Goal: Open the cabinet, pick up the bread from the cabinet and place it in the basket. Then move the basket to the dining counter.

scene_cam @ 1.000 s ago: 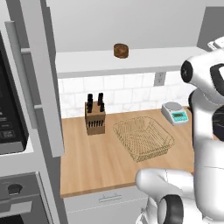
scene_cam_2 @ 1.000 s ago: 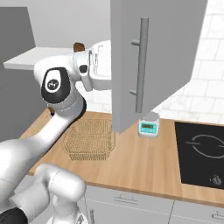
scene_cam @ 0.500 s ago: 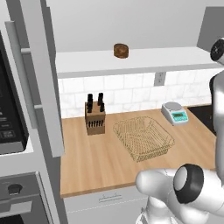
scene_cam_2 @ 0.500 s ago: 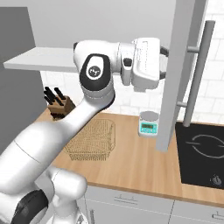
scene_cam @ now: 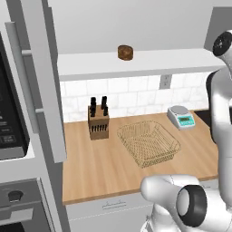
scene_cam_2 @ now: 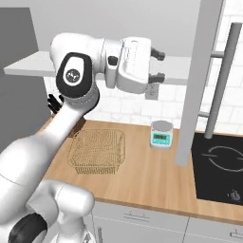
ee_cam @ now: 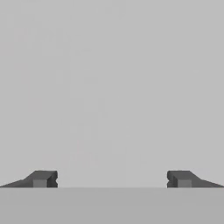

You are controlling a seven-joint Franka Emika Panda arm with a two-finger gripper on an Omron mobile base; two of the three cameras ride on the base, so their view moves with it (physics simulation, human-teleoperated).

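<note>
The bread (scene_cam: 125,52) is a small dark-brown bun lying on the white shelf (scene_cam: 149,63) of the cabinet. Both cabinet doors stand open: the left door (scene_cam: 45,86) and the right door (scene_cam_2: 198,80) with its silver bar handle (scene_cam_2: 220,80). The wire basket (scene_cam: 148,143) (scene_cam_2: 97,150) rests empty on the wooden counter below the shelf. My gripper (scene_cam_2: 159,66) hovers at shelf height, pointing right at the right door, open and empty. In the hand view the gripper (ee_cam: 111,179) faces a plain grey surface. The dining counter is out of view.
A knife block (scene_cam: 98,122) stands by the tiled wall, left of the basket. A small kitchen scale (scene_cam_2: 161,134) sits right of the basket, and a black hob (scene_cam_2: 220,166) lies beyond it. An oven column (scene_cam: 13,136) is at the far left.
The right cabinet door has swung from partly open to wide open, now seen edge-on. My hand swept right with it, then drew back a little. The jaws stayed open.
</note>
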